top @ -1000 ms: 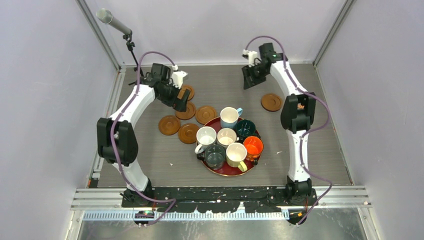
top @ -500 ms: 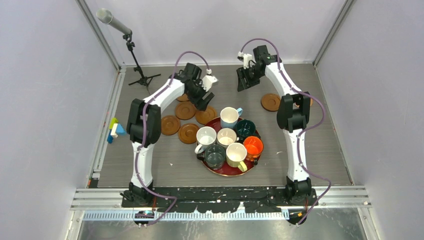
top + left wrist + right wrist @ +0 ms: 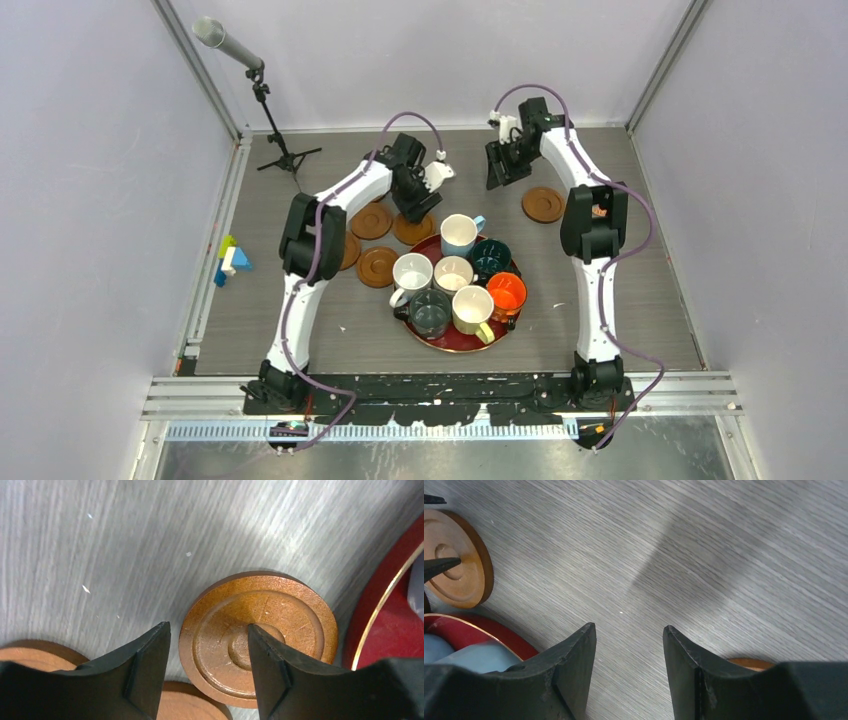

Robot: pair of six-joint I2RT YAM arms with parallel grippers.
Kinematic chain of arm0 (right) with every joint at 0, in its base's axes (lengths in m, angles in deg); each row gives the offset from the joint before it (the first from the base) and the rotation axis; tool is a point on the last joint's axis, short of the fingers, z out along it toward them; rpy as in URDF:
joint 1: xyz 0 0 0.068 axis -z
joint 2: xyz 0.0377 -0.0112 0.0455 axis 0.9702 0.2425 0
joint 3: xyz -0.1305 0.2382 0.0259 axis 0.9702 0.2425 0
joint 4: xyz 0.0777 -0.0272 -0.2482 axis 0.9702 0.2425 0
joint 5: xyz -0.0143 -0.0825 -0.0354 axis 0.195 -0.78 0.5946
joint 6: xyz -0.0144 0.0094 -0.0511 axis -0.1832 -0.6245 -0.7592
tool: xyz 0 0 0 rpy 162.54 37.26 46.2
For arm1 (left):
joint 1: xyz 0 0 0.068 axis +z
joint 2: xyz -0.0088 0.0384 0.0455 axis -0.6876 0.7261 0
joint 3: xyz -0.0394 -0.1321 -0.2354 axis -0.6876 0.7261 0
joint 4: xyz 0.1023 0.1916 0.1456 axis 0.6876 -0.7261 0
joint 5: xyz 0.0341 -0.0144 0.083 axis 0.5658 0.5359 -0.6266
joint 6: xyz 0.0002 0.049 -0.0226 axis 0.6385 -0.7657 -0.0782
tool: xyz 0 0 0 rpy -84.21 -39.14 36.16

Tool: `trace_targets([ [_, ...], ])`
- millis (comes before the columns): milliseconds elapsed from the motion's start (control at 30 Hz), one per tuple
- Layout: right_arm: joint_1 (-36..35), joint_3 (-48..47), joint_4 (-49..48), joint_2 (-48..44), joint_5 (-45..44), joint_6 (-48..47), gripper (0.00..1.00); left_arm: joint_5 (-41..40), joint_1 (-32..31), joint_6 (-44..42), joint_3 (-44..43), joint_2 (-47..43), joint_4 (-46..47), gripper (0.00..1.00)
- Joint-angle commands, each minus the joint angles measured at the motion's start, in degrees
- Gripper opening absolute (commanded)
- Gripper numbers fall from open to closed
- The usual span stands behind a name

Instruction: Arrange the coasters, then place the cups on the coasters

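Observation:
Several brown coasters lie on the table: one point(image 3: 372, 221) left of my left gripper, one point(image 3: 378, 266) nearer, one point(image 3: 543, 204) on the right. My left gripper point(image 3: 416, 203) hangs low over the coaster point(image 3: 280, 605) next to the tray. It is open, with one finger point(image 3: 150, 670) left of the rim and the other point(image 3: 267, 665) over the centre. Several cups stand on the dark red tray point(image 3: 455, 342), among them a light blue cup point(image 3: 460, 235) and an orange cup point(image 3: 507, 292). My right gripper point(image 3: 497, 170) stands open over bare table point(image 3: 629, 630).
A microphone stand point(image 3: 265, 90) rises at the back left. Coloured blocks point(image 3: 228, 262) lie at the table's left edge. In the right wrist view a coaster point(image 3: 456, 560), the tray's rim point(image 3: 474, 630) and another coaster's edge point(image 3: 749, 664) show.
My left arm swung right from the back-left coasters to the coaster beside the tray, and its jaws narrowed. The right gripper shifted only slightly.

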Motion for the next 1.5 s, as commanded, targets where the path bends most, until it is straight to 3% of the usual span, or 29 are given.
trace_targets([
  [0,1.15,0.69,-0.76,-4.94,0.36,1.20,0.57,-2.13,-1.86,-0.58,-5.75,3.68,2.19,0.57],
  [233,2.22,0.77,-0.79,-5.10,0.34,1.77,0.57,0.12,-4.44,7.22,-21.99,13.96,0.58,0.47],
  [500,1.64,0.17,-2.24,-4.87,1.01,3.62,0.63,0.23,-5.81,15.63,-32.05,17.59,3.15,0.51],
  [800,-1.65,-2.52,-3.31,-2.06,0.66,3.74,0.68,0.43,-1.39,21.99,-24.84,6.13,5.60,0.78],
  [1133,-6.79,-2.75,-3.84,-0.09,-2.76,0.86,0.71,0.21,4.68,23.43,-8.47,-7.90,6.86,0.89],
  [1467,-11.12,-1.13,-4.29,2.58,-10.90,-4.49,0.72,-0.05,7.43,22.79,-0.11,-15.01,7.09,0.92],
])
